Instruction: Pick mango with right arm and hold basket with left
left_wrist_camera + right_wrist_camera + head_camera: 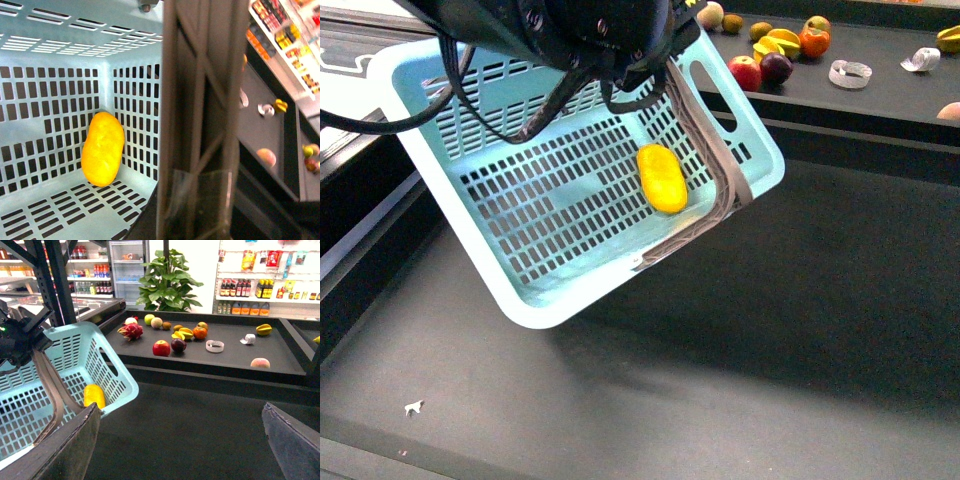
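The pale mint-blue basket [535, 310] hangs tilted above the dark counter, with its slotted floor facing the front camera. A yellow-orange mango [662, 178] lies inside against the lower side wall; it also shows in the wrist views, as the mango [102, 148] and the mango [94, 395]. My left gripper [195, 220] is shut on the basket's grey-brown taped handle [202, 115], and the black left arm [590, 30] with its cables covers the basket's upper rim. My right gripper [180, 450] is open over bare dark counter to the right of the basket, holding nothing.
A raised dark shelf [880, 100] at the back holds a red apple [744, 72], a plum [776, 67], an orange [815, 42], tape rolls [850, 73] and a dragon fruit [131, 331]. Store shelves and a plant [167, 285] stand behind.
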{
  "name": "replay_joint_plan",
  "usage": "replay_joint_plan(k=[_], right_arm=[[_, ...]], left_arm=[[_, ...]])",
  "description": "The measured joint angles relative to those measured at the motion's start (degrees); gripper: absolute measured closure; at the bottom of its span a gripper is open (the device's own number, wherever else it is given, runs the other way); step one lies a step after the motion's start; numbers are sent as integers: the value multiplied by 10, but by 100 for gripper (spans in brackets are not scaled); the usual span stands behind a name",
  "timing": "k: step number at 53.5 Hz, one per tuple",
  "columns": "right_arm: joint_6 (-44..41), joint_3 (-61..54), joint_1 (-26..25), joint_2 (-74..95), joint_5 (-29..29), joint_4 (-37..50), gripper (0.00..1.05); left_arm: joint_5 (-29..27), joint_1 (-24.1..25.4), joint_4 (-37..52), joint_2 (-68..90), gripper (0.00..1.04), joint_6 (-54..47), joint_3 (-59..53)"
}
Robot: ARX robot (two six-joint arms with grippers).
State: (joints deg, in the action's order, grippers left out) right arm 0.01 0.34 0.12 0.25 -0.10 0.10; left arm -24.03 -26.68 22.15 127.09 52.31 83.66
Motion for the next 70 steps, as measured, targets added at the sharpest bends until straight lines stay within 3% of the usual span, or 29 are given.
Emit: replay_joint_plan(k=[5, 17, 44, 64, 70], right_arm=[[0, 0, 0, 0, 0, 0, 8], [0, 0, 0, 0, 0, 0, 8], [0, 0, 0, 0, 0, 0, 8], [0, 0, 0, 0, 0, 0, 8], [0, 0, 0, 0, 0, 0, 8]], left_arm=[[-16, 18, -49, 26, 99, 106, 45], [-21, 72, -63, 88, 99, 274, 87], [-5, 115, -147, 101, 99, 397, 110], [-3, 116, -156, 102, 36, 414, 92], [-2, 116, -147, 102, 12, 414, 77]])
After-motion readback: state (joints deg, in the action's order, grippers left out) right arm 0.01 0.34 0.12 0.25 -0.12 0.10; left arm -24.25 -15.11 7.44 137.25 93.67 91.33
